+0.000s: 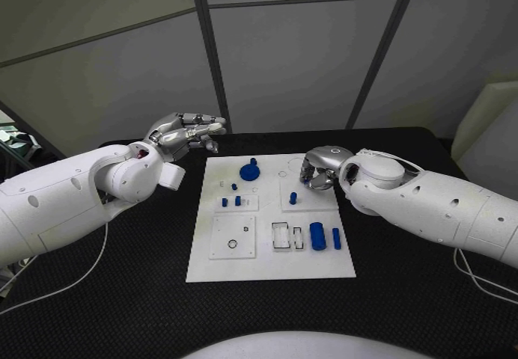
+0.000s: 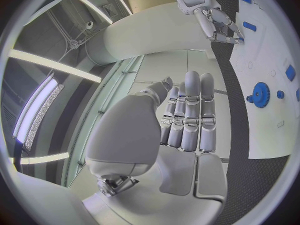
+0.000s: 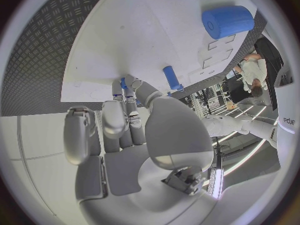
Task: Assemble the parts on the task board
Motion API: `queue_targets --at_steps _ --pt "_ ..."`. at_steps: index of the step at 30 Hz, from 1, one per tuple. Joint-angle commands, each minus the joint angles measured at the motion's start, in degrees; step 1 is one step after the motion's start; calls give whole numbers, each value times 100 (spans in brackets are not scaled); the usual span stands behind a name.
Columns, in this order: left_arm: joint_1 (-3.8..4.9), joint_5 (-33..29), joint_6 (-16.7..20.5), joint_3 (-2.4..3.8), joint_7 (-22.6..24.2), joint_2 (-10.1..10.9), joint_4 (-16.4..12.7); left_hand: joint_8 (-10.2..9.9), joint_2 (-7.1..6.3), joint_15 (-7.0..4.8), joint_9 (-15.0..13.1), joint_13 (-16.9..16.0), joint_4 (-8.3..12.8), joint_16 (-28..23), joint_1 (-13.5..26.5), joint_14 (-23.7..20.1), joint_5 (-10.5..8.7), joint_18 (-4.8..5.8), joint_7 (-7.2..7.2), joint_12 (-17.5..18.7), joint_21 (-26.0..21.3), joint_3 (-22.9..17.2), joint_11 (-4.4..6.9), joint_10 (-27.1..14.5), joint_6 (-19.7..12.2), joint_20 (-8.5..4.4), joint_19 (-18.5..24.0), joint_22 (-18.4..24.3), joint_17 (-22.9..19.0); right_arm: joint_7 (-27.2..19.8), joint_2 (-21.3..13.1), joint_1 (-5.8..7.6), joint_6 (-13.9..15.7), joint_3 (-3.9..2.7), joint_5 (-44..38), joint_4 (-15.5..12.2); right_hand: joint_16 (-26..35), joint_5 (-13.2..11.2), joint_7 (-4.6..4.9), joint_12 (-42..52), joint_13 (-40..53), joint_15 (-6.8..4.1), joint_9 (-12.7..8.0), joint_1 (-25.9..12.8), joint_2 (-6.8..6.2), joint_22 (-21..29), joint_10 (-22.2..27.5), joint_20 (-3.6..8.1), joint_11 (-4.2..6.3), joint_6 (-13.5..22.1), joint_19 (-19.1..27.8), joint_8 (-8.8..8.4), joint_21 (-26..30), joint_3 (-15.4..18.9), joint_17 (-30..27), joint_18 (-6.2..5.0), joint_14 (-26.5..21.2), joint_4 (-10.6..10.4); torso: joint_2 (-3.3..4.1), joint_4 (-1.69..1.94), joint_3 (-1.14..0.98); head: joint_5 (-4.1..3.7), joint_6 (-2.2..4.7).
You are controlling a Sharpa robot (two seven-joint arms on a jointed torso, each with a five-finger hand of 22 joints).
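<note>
The white task board (image 1: 270, 258) lies in the middle of the table. On it are a blue gear (image 1: 251, 170), small blue pegs (image 1: 231, 200), one upright peg (image 1: 293, 198), a thick blue cylinder (image 1: 317, 235) and a thin blue bar (image 1: 336, 238). My right hand (image 1: 322, 168) hovers over the board's far right part with its fingers curled; in the right wrist view its fingertips pinch a small blue part (image 3: 122, 85), close to the upright peg (image 3: 170, 77). My left hand (image 1: 186, 133) is raised beyond the board's far left corner, its fingers (image 2: 190, 115) straight, side by side and holding nothing.
The black table (image 1: 129, 284) surrounds the board, with grey wall panels (image 1: 291, 67) just behind it. Empty recesses (image 1: 283, 235) lie on the board's near half. The left wrist view takes in the gear (image 2: 260, 92) and my right hand (image 2: 219, 25).
</note>
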State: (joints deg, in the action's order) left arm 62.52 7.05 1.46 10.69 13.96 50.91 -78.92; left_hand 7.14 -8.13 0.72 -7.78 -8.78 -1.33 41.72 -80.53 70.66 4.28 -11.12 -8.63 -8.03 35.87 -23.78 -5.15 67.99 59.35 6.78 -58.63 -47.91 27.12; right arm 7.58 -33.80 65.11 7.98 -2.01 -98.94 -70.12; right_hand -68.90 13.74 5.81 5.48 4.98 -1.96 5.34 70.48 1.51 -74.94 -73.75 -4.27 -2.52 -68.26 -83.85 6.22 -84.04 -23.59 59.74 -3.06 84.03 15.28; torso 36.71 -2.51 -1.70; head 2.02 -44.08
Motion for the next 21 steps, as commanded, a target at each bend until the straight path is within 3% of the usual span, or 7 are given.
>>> queue_targets --at_steps 1,3,10,17,21 --pt "8 5 -92 5 37 -3 7 -22 34 -4 -5 -6 35 -29 3 -21 -35 72 -49 21 -13 8 -6 -51 -4 -2 36 10 -8 -1 -38 -16 336 13 -62 -70 -16 -339 15 -62 -6 -51 60 93 76 -759 -75 49 25 -19 -220 -28 -32 -145 -28 114 126 69 -5 -1 -1 4 -3" --pt "8 5 -97 5 30 -1 14 -22 34 -4 -5 -6 35 -29 3 -21 -35 72 -49 21 -13 8 -6 -51 -4 -2 36 10 -8 -14 -85 -19 492 12 -61 -126 -25 -518 24 -102 -8 -43 69 94 65 -765 -87 45 19 -21 -219 -55 -38 -258 -47 114 123 89 -8 -2 1 10 -6" --pt "8 5 -116 4 10 -1 41 -25 34 -4 -6 -8 43 -33 -4 -19 -38 71 -50 22 -17 7 -6 -54 -7 -2 35 13 -10 -86 -320 -21 1040 5 46 -405 -45 -556 30 -138 -9 -37 76 79 17 -780 -87 39 13 -19 -222 -82 -49 -344 -50 117 123 101 -14 -8 2 24 25" --pt "8 5 -122 3 -8 -6 66 -28 33 -5 -7 -10 50 -38 -9 -19 -39 70 -50 24 -21 7 -6 -56 -9 -2 35 15 -12 -86 -642 -20 1230 -22 246 -985 -49 -561 33 -155 -9 -34 80 73 -23 -831 -85 35 10 -20 -247 -97 -87 -385 -64 129 121 107 -1 -4 3 46 48" --pt "8 5 -122 2 -15 -21 94 -28 33 -5 -7 -10 50 -38 -9 -19 -39 70 -50 24 -21 7 -6 -56 -9 -2 35 15 -12 -92 -740 -20 1269 -40 364 -1362 -53 -560 36 -162 -10 -32 81 71 -38 -840 -82 34 7 -19 -251 -105 -94 -405 -66 131 120 108 -3 -14 1 120 49"
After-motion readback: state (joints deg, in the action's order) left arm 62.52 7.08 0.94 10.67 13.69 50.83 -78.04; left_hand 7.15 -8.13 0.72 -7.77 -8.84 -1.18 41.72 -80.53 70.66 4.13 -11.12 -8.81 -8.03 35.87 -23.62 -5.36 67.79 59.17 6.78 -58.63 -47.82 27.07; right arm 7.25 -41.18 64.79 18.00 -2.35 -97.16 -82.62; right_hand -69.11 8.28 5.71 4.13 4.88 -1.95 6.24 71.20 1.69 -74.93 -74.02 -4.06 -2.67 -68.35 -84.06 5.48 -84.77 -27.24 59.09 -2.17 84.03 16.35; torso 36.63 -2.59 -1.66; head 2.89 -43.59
